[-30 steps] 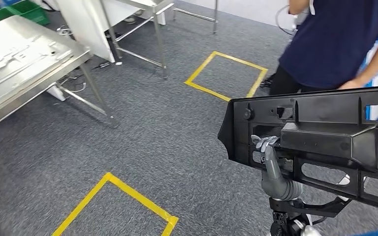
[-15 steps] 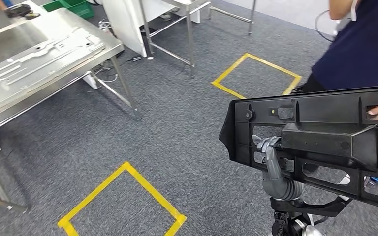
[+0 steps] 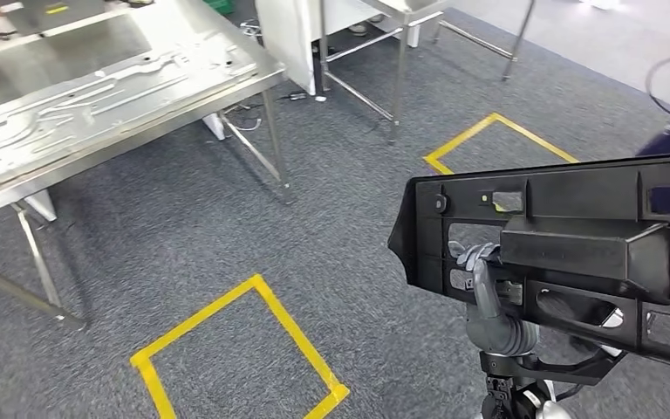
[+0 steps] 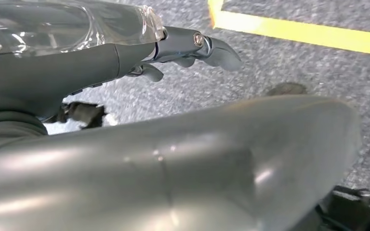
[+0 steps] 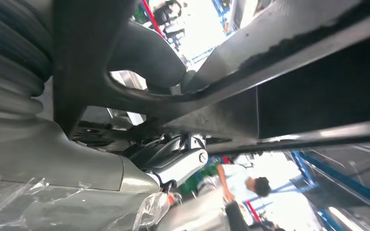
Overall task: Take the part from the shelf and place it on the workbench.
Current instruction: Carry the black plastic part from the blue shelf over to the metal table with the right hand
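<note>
Grey carpet point(image 3: 227, 227) with 2 yellow tape squares point(image 3: 242, 349); steel tables point(image 3: 113, 105).

Part point(image 3: 576, 236): black matt plastic, moulded, ribbed, with cut-outs. Workbench point(image 3: 262, 83): brushed stainless metal, dull sheen; pressed metal sheet point(image 3: 96, 96) on top, same grey finish. Floor carpet point(image 3: 314, 227): grey, rough short pile, with glossy yellow tape point(image 3: 288, 327) squares. Right hand point(image 3: 480, 262): grey, smooth plastic look, ribbed rubbery cover at wrist. Left hand point(image 4: 192, 45): smooth dark grey, shiny metal pin, crinkled clear film over the wrist.
</note>
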Robot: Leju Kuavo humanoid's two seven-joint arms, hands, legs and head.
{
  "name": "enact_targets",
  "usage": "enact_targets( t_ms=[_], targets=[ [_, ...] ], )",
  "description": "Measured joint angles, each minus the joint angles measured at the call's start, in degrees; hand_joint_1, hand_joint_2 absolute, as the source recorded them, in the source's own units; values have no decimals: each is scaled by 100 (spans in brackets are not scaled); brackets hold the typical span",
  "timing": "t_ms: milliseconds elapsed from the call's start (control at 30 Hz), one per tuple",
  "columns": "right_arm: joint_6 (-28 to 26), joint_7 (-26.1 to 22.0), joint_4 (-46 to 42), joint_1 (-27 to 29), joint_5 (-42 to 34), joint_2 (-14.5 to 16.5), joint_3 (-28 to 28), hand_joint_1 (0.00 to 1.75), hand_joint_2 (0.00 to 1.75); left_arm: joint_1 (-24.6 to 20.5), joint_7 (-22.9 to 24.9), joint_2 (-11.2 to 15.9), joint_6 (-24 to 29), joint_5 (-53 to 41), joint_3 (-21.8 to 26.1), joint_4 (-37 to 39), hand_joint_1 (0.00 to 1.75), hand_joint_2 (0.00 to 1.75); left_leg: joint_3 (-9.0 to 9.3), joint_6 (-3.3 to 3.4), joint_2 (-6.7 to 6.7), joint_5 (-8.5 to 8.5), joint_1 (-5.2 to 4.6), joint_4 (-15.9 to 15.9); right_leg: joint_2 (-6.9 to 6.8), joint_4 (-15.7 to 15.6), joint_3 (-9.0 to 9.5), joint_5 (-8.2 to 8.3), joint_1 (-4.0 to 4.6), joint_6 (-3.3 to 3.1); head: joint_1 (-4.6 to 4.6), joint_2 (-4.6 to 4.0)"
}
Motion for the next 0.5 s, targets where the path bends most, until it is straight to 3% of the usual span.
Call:
enact_targets(
  t_ms=[33, 67, 133, 200, 233, 267, 333, 400, 467, 500],
  targets=[
    [-10, 2, 0, 5, -11, -1, -4, 175, 175, 8, 28, -3, 1, -8, -2, 0, 0, 0, 7, -13, -86, -7, 15, 11, 16, -211, 70, 183, -13, 15, 0, 0],
    [-19, 2, 0, 7, -19, -2, -9, 175, 175, 15, 51, -3, 2, -19, -3, 0, 0, 0, 12, -38, -174, -23, 36, 33, 80, -615, 241, 434, -38, 40, 1, 0],
    [-26, 5, 4, 5, -22, -4, -16, 175, 175, 15, 72, -1, 11, -43, -3, 1, 0, 0, -7, -112, -328, -69, 60, 102, 300, -1366, 583, 743, -80, 68, 21, 0],
    [-32, 17, 8, 5, -30, -4, -20, 175, 175, 17, 81, 1, 20, -63, -5, 1, 0, 0, -52, -172, -435, -88, 63, 133, 383, -1612, 695, 775, -75, 9, 45, 0],
    [-36, 23, 8, 3, -33, -5, -22, 175, 175, 25, 91, 1, 25, -69, -6, 1, 0, 0, -69, -190, -479, -84, 72, 131, 320, -1621, 696, 787, -62, -50, 53, 0],
    [-40, 27, 9, -1, -35, -4, -26, 175, 175, 42, 99, 3, 31, -73, -7, 1, 0, 0, -78, -208, -462, -85, 79, 132, 262, -1627, 701, 790, -59, -95, 56, 0],
    [-46, 37, 9, -13, -36, -3, -36, 175, 175, 61, 128, 5, 53, -73, -9, 2, 0, 0, -193, -256, -211, -227, 70, 379, 144, -1648, 720, 796, -64, -173, 56, 0],
    [-52, 56, 9, -16, -36, -4, -41, 175, 175, 47, 152, 5, 72, -73, -10, 1, 0, 0, -556, -306, 100, -577, 64, 1109, 15, -1662, 733, 790, -59, -212, 58, 0],
    [-60, 72, 9, -13, -36, -7, -42, 175, 175, 40, 163, 5, 79, -73, -10, 1, 0, 0, -961, -326, 179, -841, 81, 1866, -134, -1663, 738, 773, -45, -225, 67, 0],
    [-63, 77, 9, -13, -36, -8, -43, 175, 175, 44, 166, 5, 80, -73, -10, 2, 0, 0, -1034, -323, 188, -831, 83, 1978, -210, -1663, 744, 762, -39, -227, 70, 0]
  ],
)
